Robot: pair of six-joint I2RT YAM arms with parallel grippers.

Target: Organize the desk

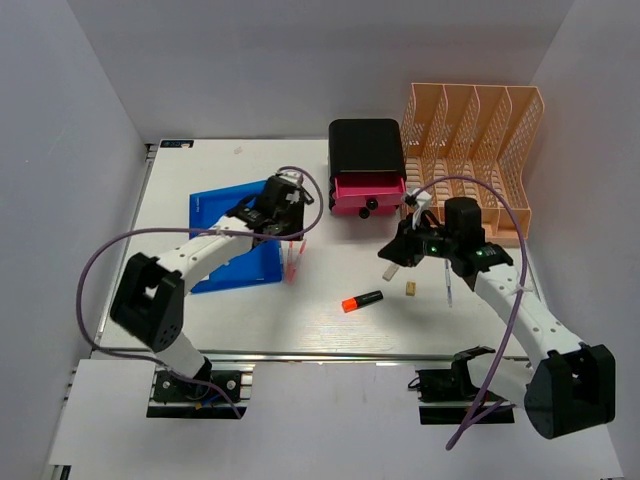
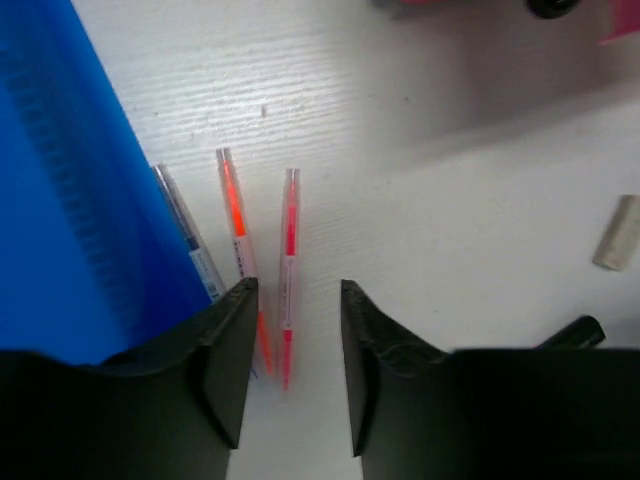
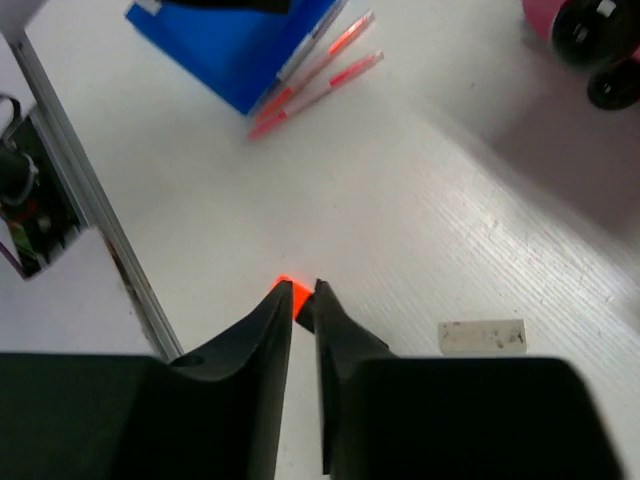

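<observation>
Fingers (image 2: 225, 350) at 6 o'clock, set apart, over the white table (image 2: 450, 200). Blue folder (image 2: 60, 200) fills the 9 o'clock side. Three pens lie side by side, running roughly 12 to 6. The clear pen (image 2: 185, 235) is against the folder edge, the pink pen (image 2: 235, 225) is beside it, and the second pink pen (image 2: 289, 260) is at 3 o'clock of that. The second pink pen's lower end sits in the gap and touches neither finger. White eraser (image 2: 615, 232) at the 3 o'clock edge.

Orange marker (image 3: 285, 288) — mostly hidden behind right claw (image 3: 303, 294).
</observation>
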